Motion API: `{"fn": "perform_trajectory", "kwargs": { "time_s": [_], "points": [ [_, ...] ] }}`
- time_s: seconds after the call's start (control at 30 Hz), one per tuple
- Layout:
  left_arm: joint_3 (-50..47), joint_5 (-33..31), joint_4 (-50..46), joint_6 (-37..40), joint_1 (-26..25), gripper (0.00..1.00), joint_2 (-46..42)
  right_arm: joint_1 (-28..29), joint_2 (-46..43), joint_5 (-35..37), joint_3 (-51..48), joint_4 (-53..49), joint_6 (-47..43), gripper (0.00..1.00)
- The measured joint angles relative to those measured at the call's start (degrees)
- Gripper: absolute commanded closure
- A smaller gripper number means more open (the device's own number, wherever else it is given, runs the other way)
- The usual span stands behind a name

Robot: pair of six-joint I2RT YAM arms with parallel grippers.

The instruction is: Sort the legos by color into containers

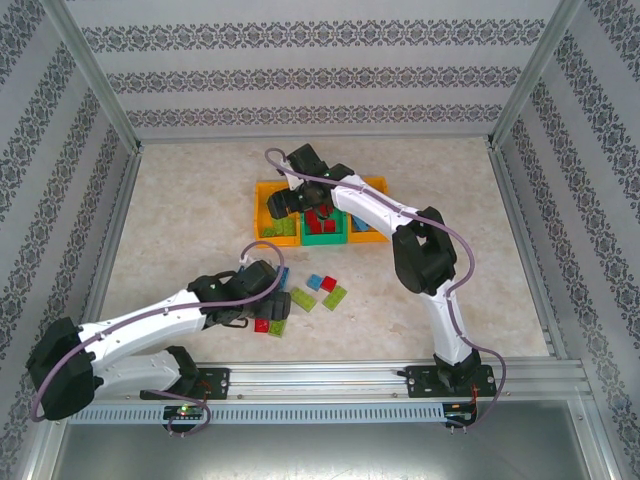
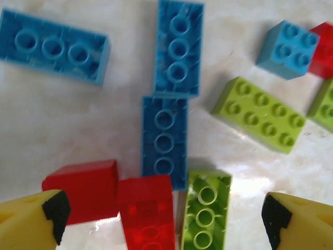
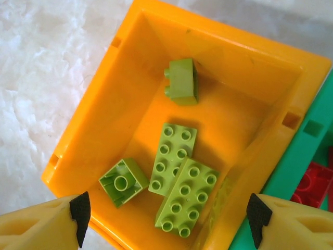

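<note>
The containers stand in a row at the middle of the table: a left orange bin [image 1: 262,192], a green bin [image 1: 325,239] and a right orange bin [image 1: 378,184]. My right gripper [image 3: 169,219] hangs open above the left orange bin [image 3: 104,109], nothing between its fingers. Several lime legos [image 3: 187,200] lie in that bin, and red ones [image 3: 312,185] show in the green bin [image 3: 304,151]. My left gripper [image 2: 165,219] is open low over loose legos. A red brick [image 2: 145,208] and an upturned lime brick [image 2: 205,208] lie side by side between its fingers.
Around the left gripper lie three long blue bricks [image 2: 164,140], another red brick [image 2: 83,190], a small light-blue brick [image 2: 287,48] and a lime brick [image 2: 259,113]. In the top view loose bricks [image 1: 325,290] sit in front of the bins. Patterned walls enclose the table.
</note>
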Motion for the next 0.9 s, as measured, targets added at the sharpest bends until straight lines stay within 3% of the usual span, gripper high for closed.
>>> {"fn": "perform_trajectory", "kwargs": {
  "time_s": [0.33, 0.57, 0.9],
  "points": [
    [-6.36, 0.35, 0.15, -9.35, -0.44, 0.16, -2.32, -0.35, -6.75, 1.27, -6.14, 2.1, 0.5, 0.18],
    [-6.54, 0.7, 2.62, -10.64, -0.44, 0.24, -0.13, -2.23, -12.02, 3.41, -10.45, 3.56, 0.72, 0.17],
    [-6.64, 0.87, 5.51, -11.04, -0.44, 0.44, 4.09, -4.2, -15.13, 5.22, -15.28, 4.55, 0.76, 0.17]
  ]
}}
